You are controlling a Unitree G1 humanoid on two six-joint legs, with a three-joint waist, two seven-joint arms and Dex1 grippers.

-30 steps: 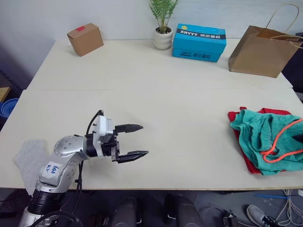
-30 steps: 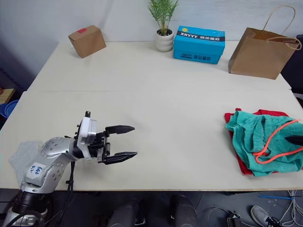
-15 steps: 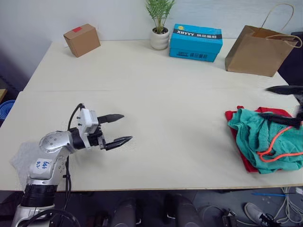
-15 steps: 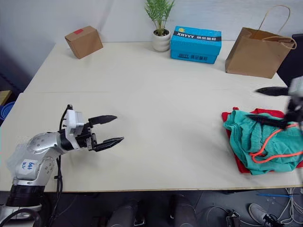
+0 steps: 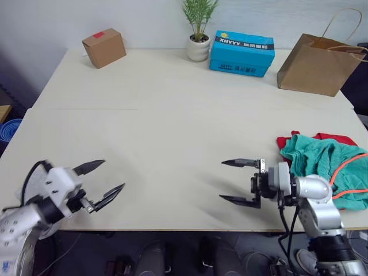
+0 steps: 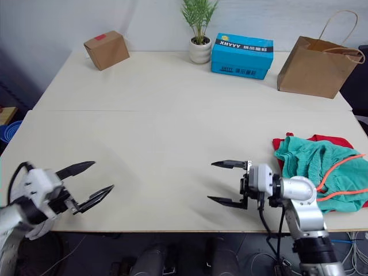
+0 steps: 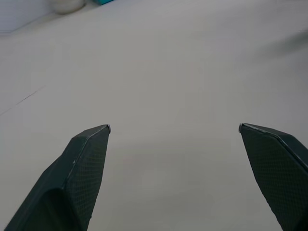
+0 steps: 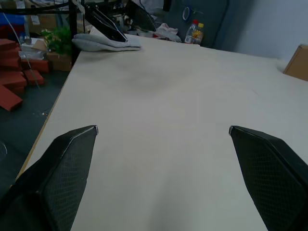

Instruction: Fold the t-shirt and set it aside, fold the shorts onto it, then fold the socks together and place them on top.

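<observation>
Shorts point(image 5: 330, 167): laid folded on the t-shirt point(image 5: 333, 138), near right table point(image 5: 184, 103) edge; stacked as the task orders. Socks point(image 8: 107, 42): grey bundle seen at near left edge, judged pending. Left gripper point(image 5: 100, 181): spread wide, empty, above bare tabletop. Right gripper point(image 5: 236, 181): spread wide, empty, left of the garments.

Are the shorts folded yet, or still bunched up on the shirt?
Folded: the shorts lie in a compact bundle over the t-shirt, the drawstring looping loosely across them. Both grippers are open and apart from them.
</observation>
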